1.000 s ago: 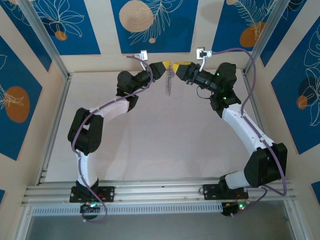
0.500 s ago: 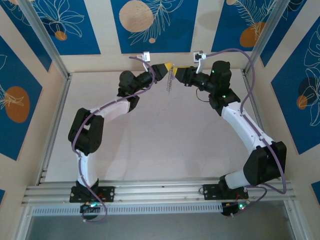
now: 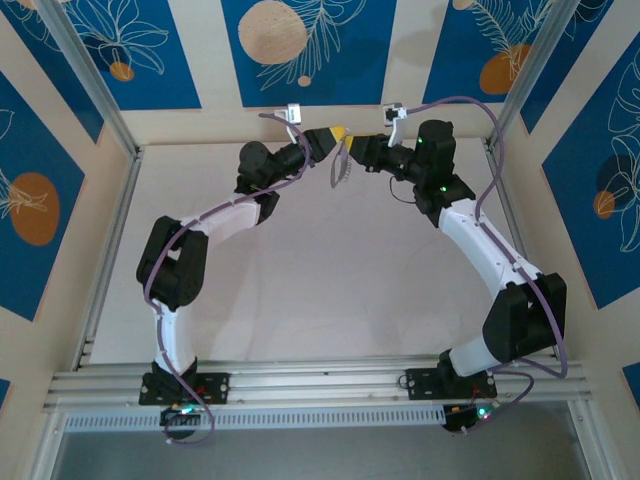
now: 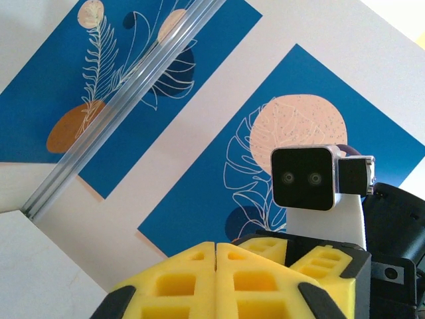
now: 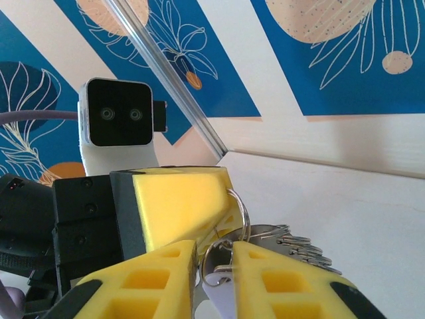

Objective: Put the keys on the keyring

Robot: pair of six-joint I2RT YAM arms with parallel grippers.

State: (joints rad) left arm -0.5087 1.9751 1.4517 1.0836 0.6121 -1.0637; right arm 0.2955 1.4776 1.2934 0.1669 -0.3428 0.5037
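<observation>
Both arms meet high over the far end of the tabletop (image 3: 330, 270). The work therefore hangs in free air and nothing drags on the surface.

The left gripper (image 3: 328, 134) serves as the fixture. Its jaws are pressed together. In the right wrist view the loop of the keyring (image 5: 243, 211) emerges from between them, so treat this gripper as clamped on the keyring. The row of silver coils (image 5: 302, 251) fans off to one side of the loop. This leaves the part of the loop nearest the other arm free for threading.

The right gripper (image 5: 214, 249) serves as the tool. Its jaws stand nearly together, with the lilac head of the key (image 5: 218, 291) between them but not yet pinched. Gripping the head will leave the rest of the key free to be presented to the loop.

The key sits just beside the loop. You cannot tell from these views whether it has engaged the wire.

Judge the task to be at the threading step and not yet complete. Expect the next move to call for a small, well-aligned motion. A misaligned push may twist the keyring in the left jaws.
</observation>
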